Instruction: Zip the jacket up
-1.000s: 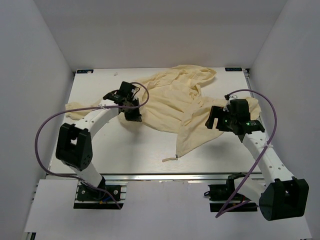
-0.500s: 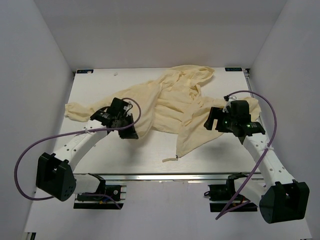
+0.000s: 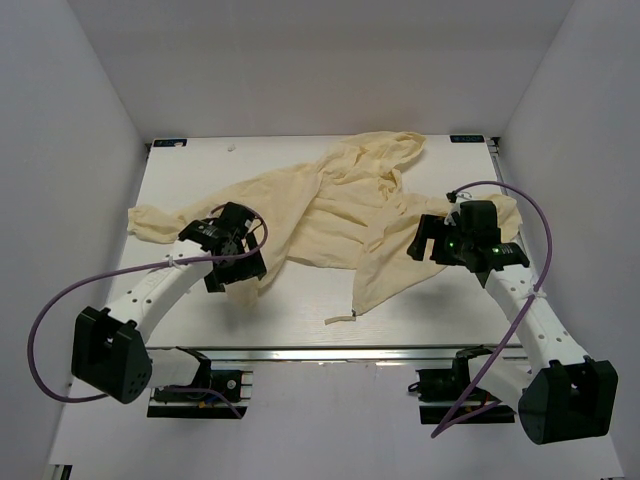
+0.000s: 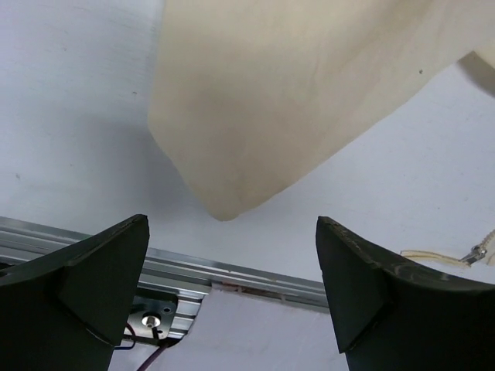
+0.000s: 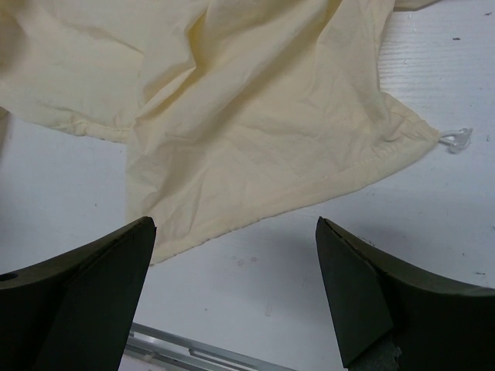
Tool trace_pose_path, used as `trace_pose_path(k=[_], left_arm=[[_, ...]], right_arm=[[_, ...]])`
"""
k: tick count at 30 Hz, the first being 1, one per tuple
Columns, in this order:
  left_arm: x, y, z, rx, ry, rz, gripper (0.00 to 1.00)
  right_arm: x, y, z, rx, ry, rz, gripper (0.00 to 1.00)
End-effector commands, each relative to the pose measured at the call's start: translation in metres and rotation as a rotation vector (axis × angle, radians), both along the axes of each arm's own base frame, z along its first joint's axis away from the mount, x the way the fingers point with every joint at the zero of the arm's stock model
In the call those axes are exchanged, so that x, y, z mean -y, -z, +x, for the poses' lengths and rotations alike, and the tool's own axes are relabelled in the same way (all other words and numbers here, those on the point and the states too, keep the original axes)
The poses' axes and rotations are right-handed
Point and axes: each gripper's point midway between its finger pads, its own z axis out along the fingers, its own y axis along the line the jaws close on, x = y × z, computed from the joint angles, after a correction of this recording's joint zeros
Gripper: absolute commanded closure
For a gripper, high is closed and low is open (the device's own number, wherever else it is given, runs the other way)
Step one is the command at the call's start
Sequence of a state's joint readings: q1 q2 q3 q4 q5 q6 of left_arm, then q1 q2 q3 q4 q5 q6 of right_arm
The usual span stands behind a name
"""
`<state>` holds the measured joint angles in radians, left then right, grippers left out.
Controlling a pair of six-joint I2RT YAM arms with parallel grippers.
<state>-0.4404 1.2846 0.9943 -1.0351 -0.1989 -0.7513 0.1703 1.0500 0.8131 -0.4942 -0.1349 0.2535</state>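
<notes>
I see the jacket (image 3: 340,205) spread over the far half of the table (image 3: 290,310), hood twd back wall, one sleeve reaching the L edge. There's bare room along the near strip btwn the arms. L gripper (image 3: 232,268) is released, fingers wide, by a rounded fabric corner. Both wrist cams show the alu rail (image 4: 232,272) up close. R gripper (image 3: 428,240) is also spread, nothing held. R wrist cam shows thin creased cloth w/ a gathered hem.
</notes>
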Motion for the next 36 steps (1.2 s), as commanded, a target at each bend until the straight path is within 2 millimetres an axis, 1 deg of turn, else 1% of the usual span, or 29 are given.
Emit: trace_pose_path(k=[1,2,4,5,7,8,9,10,12,13,14,15,16,18,19,20,21,23,24,25,26,27,28,29,30,32,34,35,36], left_arm=[[0.005,-0.017,-0.001,0.029,0.089,-0.032,0.02],[0.011,-0.018,-0.005,0.024,0.126,-0.057,0.02],[0.028,-0.028,-0.009,0.061,0.212,-0.131,0.02],[0.037,-0.028,-0.016,0.061,0.274,-0.168,0.02],[0.052,-0.038,-0.022,0.107,0.356,-0.210,0.02],[0.047,-0.037,-0.018,0.129,0.349,-0.167,0.02],[0.047,-0.037,-0.017,0.136,0.352,-0.149,0.02],[0.045,-0.032,-0.014,0.126,0.345,-0.121,0.02],[0.042,-0.030,-0.001,0.152,0.346,-0.056,0.02],[0.044,-0.023,0.008,0.146,0.351,-0.020,0.02],[0.046,-0.021,0.015,0.153,0.361,0.003,0.02],[0.054,-0.025,0.028,0.192,0.380,0.007,0.02],[0.058,-0.013,0.034,0.160,0.411,0.037,0.02],[0.068,-0.014,0.050,0.169,0.439,0.052,0.02],[0.067,-0.010,0.055,0.160,0.441,0.083,0.02],[0.067,0.004,0.059,0.114,0.448,0.116,0.02],[0.067,0.008,0.062,0.097,0.451,0.137,0.02],[0.066,0.016,0.069,0.073,0.453,0.177,0.15],[0.066,0.028,0.070,0.037,0.457,0.195,0.26],[0.071,0.028,0.075,0.037,0.459,0.189,0.37],[0.075,0.035,0.077,0.019,0.467,0.186,0.57],[0.080,0.033,0.080,0.021,0.478,0.173,0.64],[0.088,0.025,0.088,0.045,0.482,0.154,0.72],[0.091,0.020,0.089,0.040,0.486,0.149,0.94],[0.097,0.014,0.093,0.054,0.494,0.134,1.00],[0.119,-0.009,0.101,0.125,0.536,0.066,1.00],[0.142,-0.039,0.102,0.200,0.612,-0.047,1.00],[0.170,-0.055,0.097,0.245,0.685,-0.198,1.00],[0.182,-0.069,0.093,0.280,0.726,-0.268,1.00]], right_arm=[[-0.003,-0.007,0.003,0.028,-0.025,0.008,0.11],[-0.005,-0.008,0.003,0.029,-0.033,0.011,0.11],[-0.005,-0.007,0.003,0.028,-0.039,0.014,0.11],[-0.008,-0.008,0.003,0.031,-0.058,0.020,0.11],[-0.014,-0.010,0.002,0.040,-0.089,0.035,0.11],[-0.019,-0.012,0.001,0.046,-0.115,0.046,0.10],[-0.021,-0.013,0.001,0.054,-0.130,0.044,0.11],[-0.028,-0.014,-0.001,0.059,-0.153,0.041,0.11],[-0.032,-0.015,-0.002,0.058,-0.166,0.043,0.11],[-0.035,-0.016,-0.004,0.061,-0.176,0.048,0.11],[-0.037,-0.016,-0.005,0.058,-0.185,0.057,0.11],[-0.038,-0.014,-0.007,0.052,-0.190,0.061,0.11],[-0.039,-0.015,-0.008,0.055,-0.191,0.065,0.11],[-0.038,-0.012,-0.010,0.045,-0.191,0.064,0.11],[-0.038,-0.012,-0.011,0.042,-0.188,0.064,0.11],[-0.037,-0.010,-0.013,0.036,-0.184,0.062,0.11],[-0.036,-0.010,-0.014,0.034,-0.182,0.062,0.11],[-0.036,-0.009,-0.016,0.037,-0.176,0.064,0.11],[-0.035,-0.008,-0.017,0.038,-0.175,0.066,0.11],[-0.035,-0.008,-0.018,0.041,-0.175,0.065,0.11],[-0.034,-0.007,-0.019,0.042,-0.173,0.062,0.11],[-0.034,-0.007,-0.019,0.041,-0.171,0.060,0.11],[-0.032,-0.007,-0.020,0.043,-0.174,0.052,0.11],[-0.032,-0.008,-0.020,0.043,-0.178,0.048,0.11],[-0.032,-0.006,-0.022,0.034,-0.177,0.047,0.11],[-0.033,-0.007,-0.023,0.036,-0.183,0.053,0.11],[-0.034,-0.009,-0.023,0.047,-0.190,0.061,0.11],[-0.034,-0.010,-0.023,0.052,-0.191,0.060,0.11],[-0.034,-0.012,-0.023,0.059,-0.191,0.061,0.11]])
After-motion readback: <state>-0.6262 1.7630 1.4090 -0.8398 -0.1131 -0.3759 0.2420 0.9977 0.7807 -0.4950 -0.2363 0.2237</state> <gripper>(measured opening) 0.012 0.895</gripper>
